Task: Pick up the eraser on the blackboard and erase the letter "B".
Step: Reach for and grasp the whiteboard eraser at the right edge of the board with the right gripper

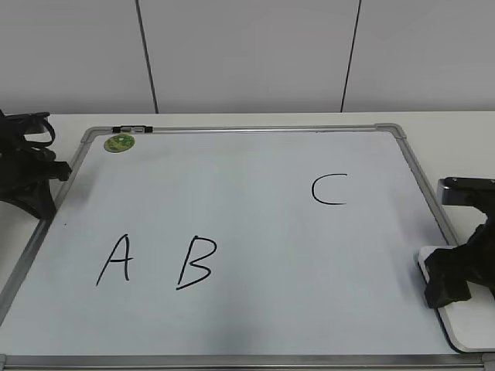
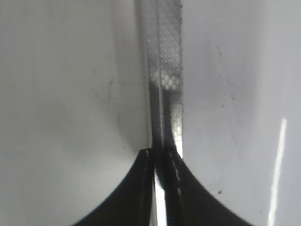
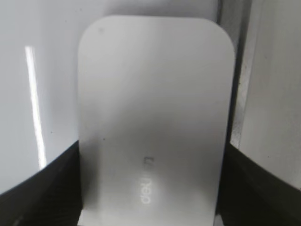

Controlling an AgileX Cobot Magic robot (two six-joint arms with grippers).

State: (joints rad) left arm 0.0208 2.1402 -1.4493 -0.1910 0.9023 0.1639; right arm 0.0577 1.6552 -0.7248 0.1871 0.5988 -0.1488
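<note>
The blackboard (image 1: 255, 232) lies flat on the tabletop (image 1: 448, 122). The eraser (image 3: 153, 117) sits at the blackboard's lower right corner, and the right tool (image 3: 150, 188) straddles it, a jaw against each long side, holding it. The letter "B" (image 1: 196, 263) stands untouched in the blackboard's lower left part, just right of the "A" (image 1: 114, 260). The left tool (image 2: 160, 155), jaws pressed narrow together, rests over the blackboard's left frame edge.
</note>
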